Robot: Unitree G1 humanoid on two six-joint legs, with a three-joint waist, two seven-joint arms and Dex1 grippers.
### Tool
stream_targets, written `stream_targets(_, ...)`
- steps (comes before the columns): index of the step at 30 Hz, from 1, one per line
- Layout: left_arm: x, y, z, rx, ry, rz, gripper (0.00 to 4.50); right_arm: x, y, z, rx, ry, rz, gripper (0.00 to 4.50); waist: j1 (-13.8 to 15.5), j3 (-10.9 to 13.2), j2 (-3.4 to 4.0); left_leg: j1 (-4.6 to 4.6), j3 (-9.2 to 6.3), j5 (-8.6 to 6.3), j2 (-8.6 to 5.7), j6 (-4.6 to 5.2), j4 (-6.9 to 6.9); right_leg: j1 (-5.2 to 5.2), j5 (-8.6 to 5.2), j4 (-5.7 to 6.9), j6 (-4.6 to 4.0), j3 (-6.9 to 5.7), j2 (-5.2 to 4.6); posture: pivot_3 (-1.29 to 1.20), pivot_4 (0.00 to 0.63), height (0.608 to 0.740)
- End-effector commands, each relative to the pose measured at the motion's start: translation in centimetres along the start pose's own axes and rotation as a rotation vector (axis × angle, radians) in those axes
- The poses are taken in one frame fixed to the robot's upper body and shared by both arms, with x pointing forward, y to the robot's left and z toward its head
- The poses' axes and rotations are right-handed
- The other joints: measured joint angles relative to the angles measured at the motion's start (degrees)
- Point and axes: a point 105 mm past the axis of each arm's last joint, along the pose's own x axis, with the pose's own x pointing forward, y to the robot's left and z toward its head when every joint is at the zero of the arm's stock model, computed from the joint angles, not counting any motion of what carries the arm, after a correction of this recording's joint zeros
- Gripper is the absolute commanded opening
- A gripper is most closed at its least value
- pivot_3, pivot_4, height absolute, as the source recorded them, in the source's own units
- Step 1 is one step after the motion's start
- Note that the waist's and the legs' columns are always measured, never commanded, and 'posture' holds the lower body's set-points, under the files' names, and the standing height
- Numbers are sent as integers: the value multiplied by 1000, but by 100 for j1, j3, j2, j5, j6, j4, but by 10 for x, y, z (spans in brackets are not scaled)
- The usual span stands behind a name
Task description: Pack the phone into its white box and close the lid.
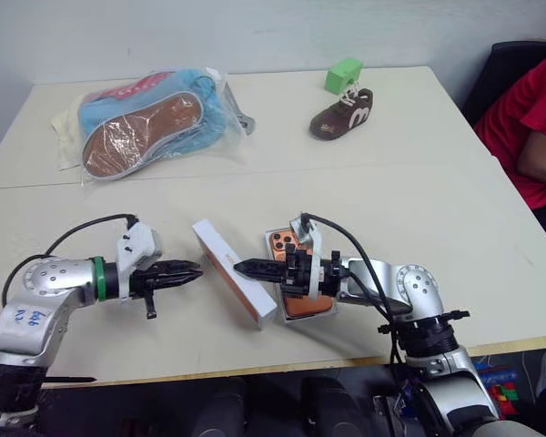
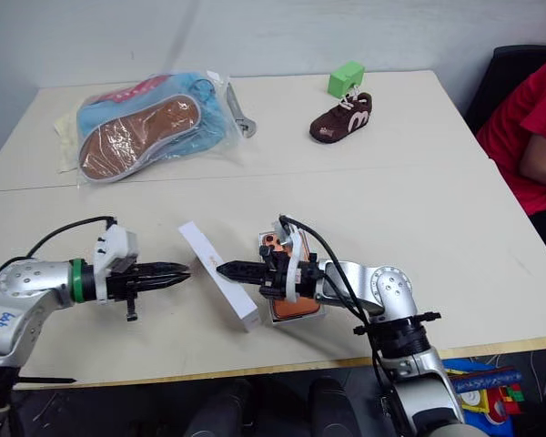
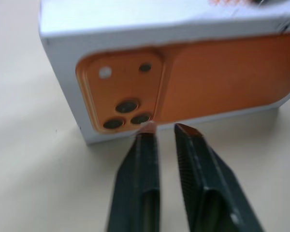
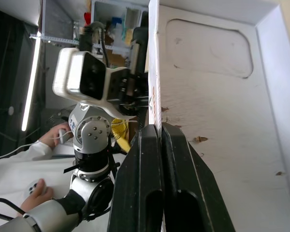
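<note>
The lid (image 1: 234,272) is standing tilted on its long edge on the table (image 1: 419,182), printed orange face toward the left gripper (image 1: 197,270) — fingers slightly open, tips just beside that face. The right gripper (image 1: 239,268) is pinching the lid's wall. The phone (image 1: 289,264) is lying in the white box (image 1: 302,317), beneath the right arm.
</note>
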Motion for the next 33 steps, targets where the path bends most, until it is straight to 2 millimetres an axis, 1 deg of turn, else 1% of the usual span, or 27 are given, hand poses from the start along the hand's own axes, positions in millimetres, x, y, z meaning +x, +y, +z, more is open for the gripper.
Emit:
stream_targets(1, 19, 1, 9, 53, -21, -48, 27, -12, -7, 1, -104, -31, -87, 0, 41, 0, 0, 0, 0, -1, -1, 2, 1, 1, 0, -4, 0, 0, -1, 0, 150, 740)
stream_targets(4, 38, 3, 17, 70, -53, -90, 27, -19, -9, 1, -126, -54, -108, 0, 76, -3, -5, 0, 0, -2, -3, 4, 4, 4, 1, -5, 2, -1, -2, 0, 150, 740)
stream_targets(7, 53, 4, 22, 87, -73, -121, 0, -26, -8, 0, -116, -70, -104, 652, 127, -4, -7, -3, 0, -2, -3, 4, 7, 6, 2, -7, 3, -2, -2, 0, 150, 740)
stream_targets(10, 65, 4, 27, 105, -90, -150, 0, -32, -4, -2, -130, -83, -106, 1706, 128, -4, -7, -3, 4, 3, -4, -5, 10, 7, 2, -7, 4, 1, -2, 0, 150, 740)
stream_targets(12, 73, 3, 32, 110, -109, -175, 0, -40, -1, -3, -174, -85, -128, 2397, 134, -4, -7, -5, 4, 3, -2, -5, 11, 5, 2, -7, 4, -1, -1, 0, 150, 740)
stream_targets(15, 83, 1, 41, 118, -137, -209, 0, -61, 5, 1, -264, -109, -173, 3523, 145, -4, -7, -10, 4, 4, -3, -4, 15, 4, 3, -8, 5, -3, -1, 0, 150, 740)
stream_targets(18, 93, -3, 48, 130, -161, -238, 0, -86, 22, 11, -315, -159, -153, 4482, 154, -4, -8, -17, 4, 4, -5, 0, 22, 6, 5, -12, 10, -5, -2, 0, 150, 740)
stream_targets(20, 99, -5, 52, 133, -180, -254, 0, -102, 35, 11, -371, -158, -137, 4482, 161, -3, -10, -18, 5, 4, -7, 5, 23, 9, 6, -15, 13, -6, -3, 0, 150, 740)
stream_targets(21, 101, -6, 55, 139, -192, -259, 0, -109, 39, 8, -417, -135, -141, 4482, 164, -3, -10, -19, 4, 2, -7, 9, 24, 10, 6, -15, 13, -8, -3, 0, 150, 740)
stream_targets(23, 102, -6, 61, 144, -214, -261, 0, -117, 42, -2, -513, -69, -167, 4482, 161, -2, -11, -24, 4, -2, -8, 21, 29, 10, 6, -16, 15, -13, -3, 0, 150, 740)
stream_targets(26, 93, -2, 69, 144, -235, -262, 0, -123, 39, -19, -653, 50, -208, 4482, 146, -1, -13, -26, 5, -4, -5, 25, 32, 9, 7, -16, 15, -15, 1, 0, 150, 740)
stream_targets(28, 85, 3, 72, 141, -236, -262, 0, -124, 31, -27, -736, 117, -243, 4109, 149, 0, -15, -25, 5, -5, -3, 25, 34, 9, 7, -12, 15, -23, 6, 0, 150, 740)
stream_targets(30, 76, 7, 74, 124, -232, -269, 0, -125, 21, -33, -802, 174, -271, 3564, 145, 0, -15, -23, 5, -4, -3, 25, 36, 9, 7, -9, 15, -35, 8, 0, 150, 740)
stream_targets(33, 61, 7, 59, 134, -136, -323, 0, -126, 3, -48, -902, 294, -298, 2573, 150, 0, -15, -21, 6, -4, -6, 24, 38, 10, 8, -9, 18, -56, 9, 0, 150, 740)
